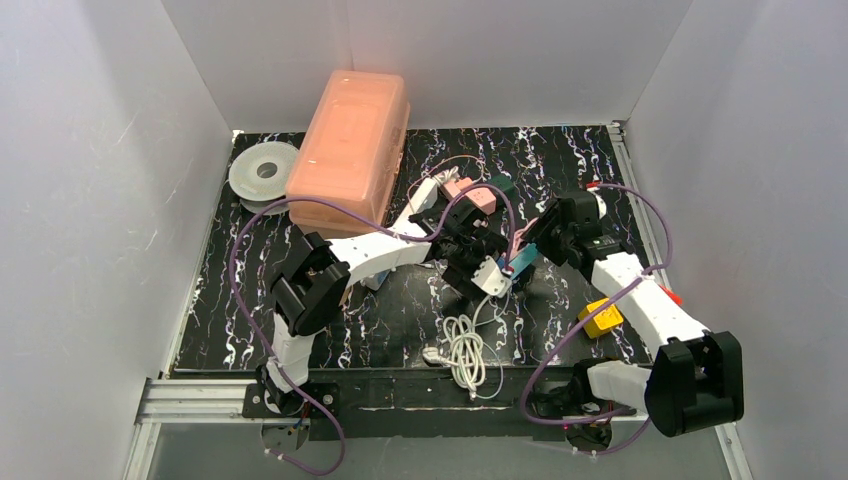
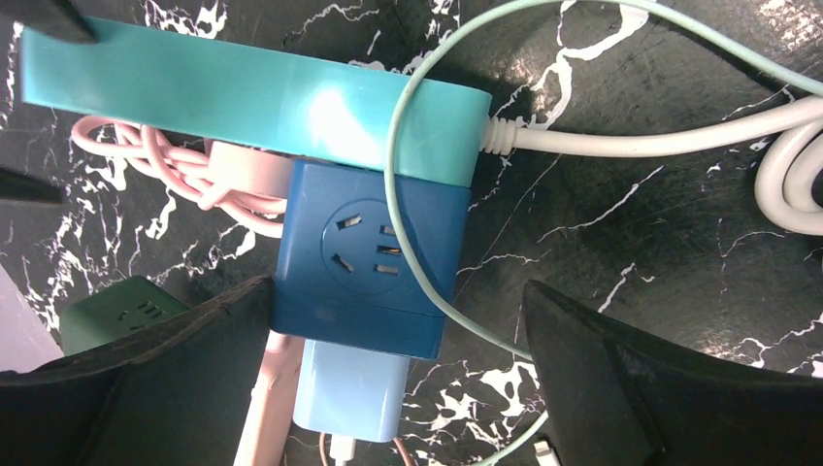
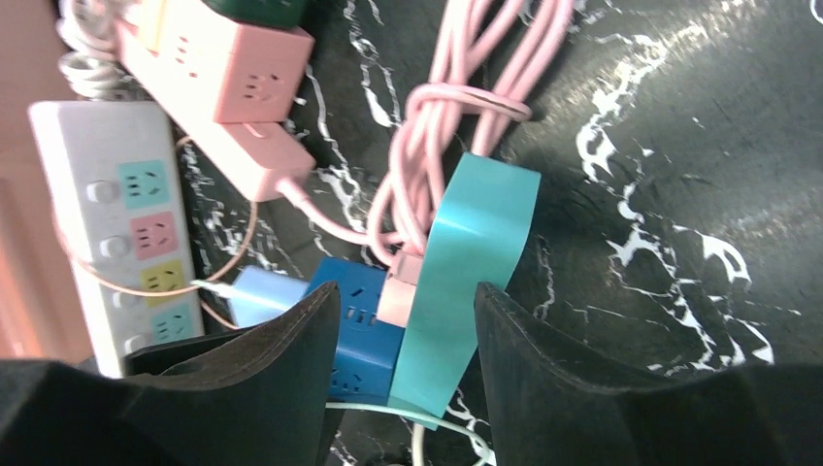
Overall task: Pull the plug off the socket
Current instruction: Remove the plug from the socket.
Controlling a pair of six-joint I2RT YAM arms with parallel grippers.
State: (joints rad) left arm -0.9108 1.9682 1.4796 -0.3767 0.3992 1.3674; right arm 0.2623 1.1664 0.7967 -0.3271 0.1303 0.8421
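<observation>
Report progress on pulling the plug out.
Done: nothing yet; the blue adapter sits plugged into the teal power strip. In hand: the open left gripper straddles the adapter, the right gripper straddles the strip. Left: close, then pull them apart.

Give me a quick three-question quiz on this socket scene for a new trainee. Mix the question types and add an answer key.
1. True or false: the left pincer is shut.
2. The blue cube socket sits directly against which strip? A) the teal power strip B) a white one C) a pink one
3. What colour is the plug seated in the cube's side nearest the left wrist camera?

Key: 1) False, it stands wide open on either side of the cube. 2) A. 3) Light blue.
</observation>
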